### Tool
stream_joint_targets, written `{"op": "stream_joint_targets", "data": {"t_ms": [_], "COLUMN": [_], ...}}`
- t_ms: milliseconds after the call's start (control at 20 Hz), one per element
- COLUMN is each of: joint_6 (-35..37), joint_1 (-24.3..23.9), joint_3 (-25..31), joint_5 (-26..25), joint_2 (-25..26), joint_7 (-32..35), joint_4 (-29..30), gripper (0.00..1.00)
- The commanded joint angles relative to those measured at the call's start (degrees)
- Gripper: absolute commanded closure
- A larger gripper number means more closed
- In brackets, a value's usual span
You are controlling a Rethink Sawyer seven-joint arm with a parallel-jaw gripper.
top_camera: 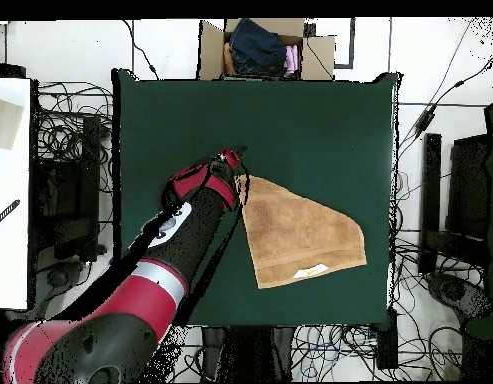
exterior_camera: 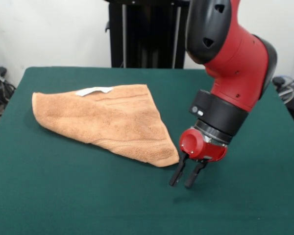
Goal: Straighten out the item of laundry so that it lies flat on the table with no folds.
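The terry towel [exterior_camera: 110,120] lies folded into a triangle on the green surface [exterior_camera: 63,196], and the tool [exterior_camera: 187,175], fingers narrowly parted and holding nothing just beside its pointed corner, could pinch both layers and drag the fold along

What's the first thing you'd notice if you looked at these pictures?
The big red and black arm comes down on the right of the front view. Its gripper hangs open just above the green table, beside a corner of the orange-tan towel. The towel lies folded into a triangle, with its white label at the far edge.
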Motion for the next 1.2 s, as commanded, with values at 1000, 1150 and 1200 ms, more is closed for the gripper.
{"op": "stream_joint_targets", "data": {"t_ms": [1000, 1150, 1200], "joint_6": [2.61, 3.49, 3.98], "joint_1": [1.15, 0.59, 0.69], "joint_3": [5.28, 6.00, 5.71], "joint_5": [0.72, 1.08, 1.35], "joint_2": [2.46, 2.30, 2.47], "joint_7": [10.13, 9.99, 10.17], "joint_4": [3.92, 3.87, 3.46], "gripper": [0.00, 0.00, 0.00]}}
